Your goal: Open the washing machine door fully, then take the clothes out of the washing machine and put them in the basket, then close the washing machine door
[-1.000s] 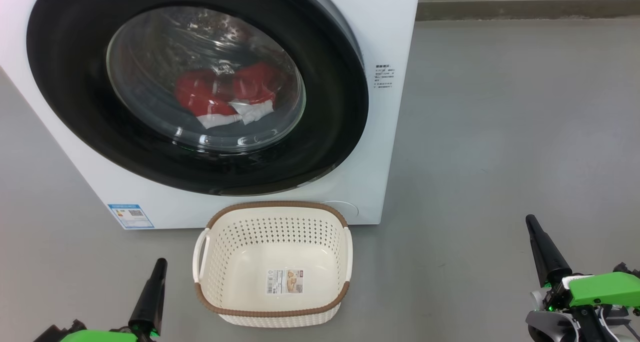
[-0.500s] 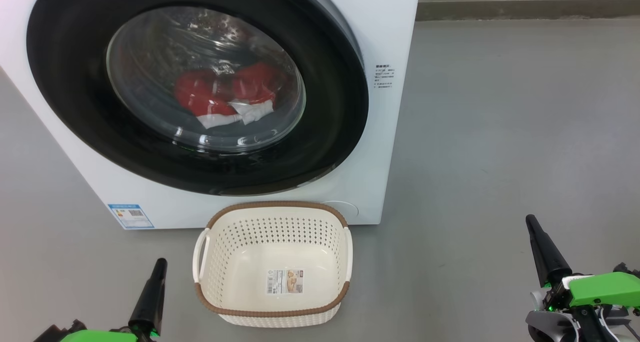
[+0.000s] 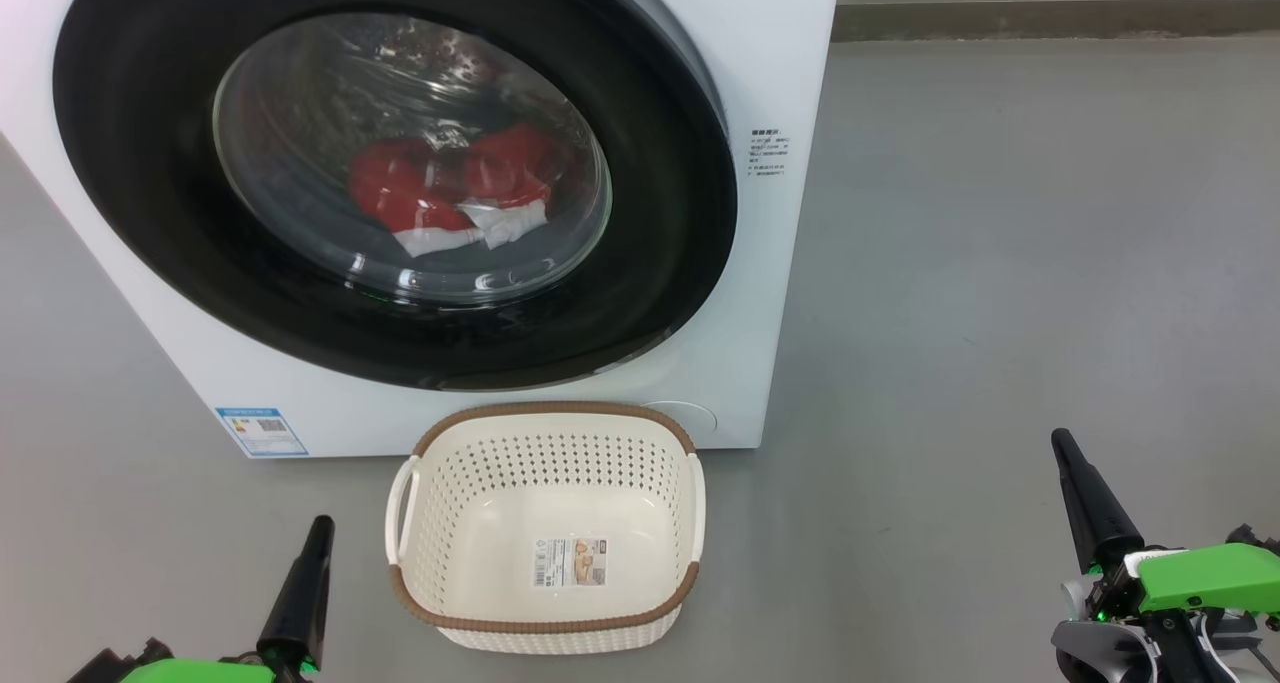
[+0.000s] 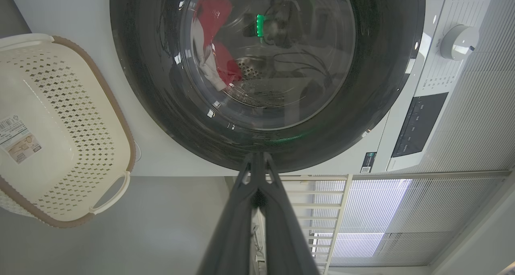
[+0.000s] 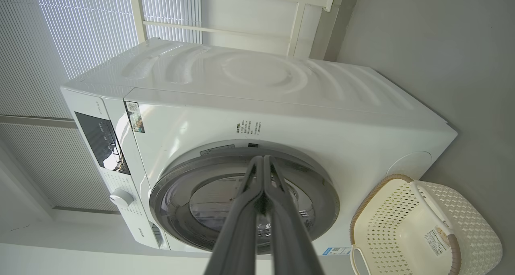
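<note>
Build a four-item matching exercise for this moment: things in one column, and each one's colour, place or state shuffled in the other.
Things
1. washing machine door
2. clothes
3. basket
4. right hand

Descriptions
A. empty, standing on the floor
B. shut, holding nothing
C. red with white
D. wide glossy black rim

Pairs: 1-D, 2-C, 3-A, 4-B

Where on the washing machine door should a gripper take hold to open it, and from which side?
Take the washing machine door by its black rim at the robot's right edge, coming from the right with the right gripper. There a thin gap seems to part the rim from the front of the washing machine, so a finger could hook behind. The bulging glass gives no purchase.
</note>
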